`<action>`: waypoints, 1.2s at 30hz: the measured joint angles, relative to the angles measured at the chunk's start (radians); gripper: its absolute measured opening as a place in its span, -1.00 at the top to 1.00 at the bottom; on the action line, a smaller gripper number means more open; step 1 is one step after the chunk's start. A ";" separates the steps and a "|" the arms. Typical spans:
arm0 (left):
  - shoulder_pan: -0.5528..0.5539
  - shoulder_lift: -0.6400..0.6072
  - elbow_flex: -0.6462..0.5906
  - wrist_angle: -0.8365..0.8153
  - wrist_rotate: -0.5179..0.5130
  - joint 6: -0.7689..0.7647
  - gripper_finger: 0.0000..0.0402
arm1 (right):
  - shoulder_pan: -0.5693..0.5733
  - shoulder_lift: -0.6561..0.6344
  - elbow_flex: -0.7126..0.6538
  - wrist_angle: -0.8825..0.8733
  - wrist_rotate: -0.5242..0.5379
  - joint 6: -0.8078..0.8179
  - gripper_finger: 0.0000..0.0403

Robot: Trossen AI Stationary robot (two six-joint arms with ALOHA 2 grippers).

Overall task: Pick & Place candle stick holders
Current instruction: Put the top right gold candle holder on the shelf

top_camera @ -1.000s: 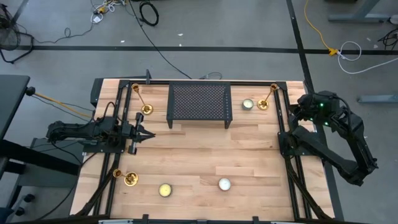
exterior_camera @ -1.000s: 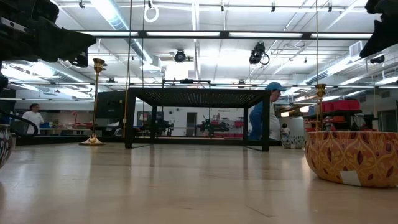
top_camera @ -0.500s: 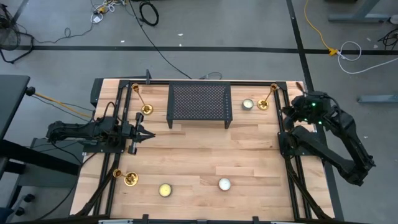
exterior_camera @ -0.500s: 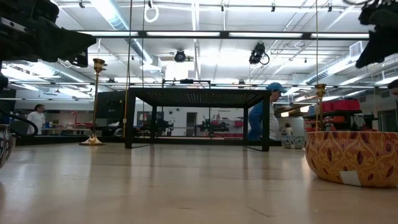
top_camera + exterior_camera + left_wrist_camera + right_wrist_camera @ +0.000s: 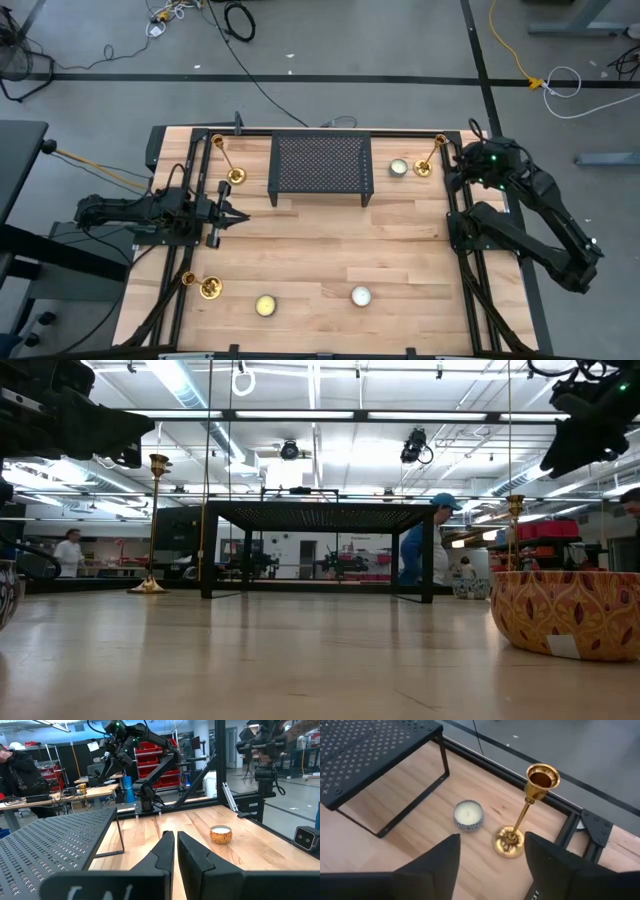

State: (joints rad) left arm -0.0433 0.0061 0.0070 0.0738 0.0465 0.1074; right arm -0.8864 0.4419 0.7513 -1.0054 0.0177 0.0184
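Along the bench's near edge, in the high view, a candlestick (image 5: 209, 288) stands by the near-left corner, with a yellow candle (image 5: 265, 305) and a white candle (image 5: 361, 295) spaced out to its right. Midway back at the left edge the left gripper (image 5: 236, 215) waits above the wood, its fingers clenched together on nothing. Against the far edge stand the black mesh rack (image 5: 320, 165) in the middle, a second candlestick (image 5: 235, 176) near the far-left corner, and a third candlestick (image 5: 512, 840) by the far-right corner, just beside a small tin candle (image 5: 468, 815) that sits between it and the rack's leg. The right gripper (image 5: 492, 857) hovers to the right of that third holder, fingers spread apart and grasping nothing, the brass stem showing between them. These holders look rigid, polished and probably slick; tall on a narrow flared base, they would likely tip under a sideways nudge. The thin stem, about midway between cup and base, seems the sensible place to take hold, squarely so it does not swivel. The tin candle and the bench's frame rail close by leave little room for the fingers.
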 joint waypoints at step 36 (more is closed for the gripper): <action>0.000 0.000 0.000 0.000 0.000 0.000 0.87 | -0.029 0.371 0.199 0.088 0.150 0.189 -0.54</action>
State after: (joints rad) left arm -0.0437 0.0062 0.0067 0.0738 0.0463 0.1078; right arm -0.9153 0.8127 0.9502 -0.9176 0.1677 0.2070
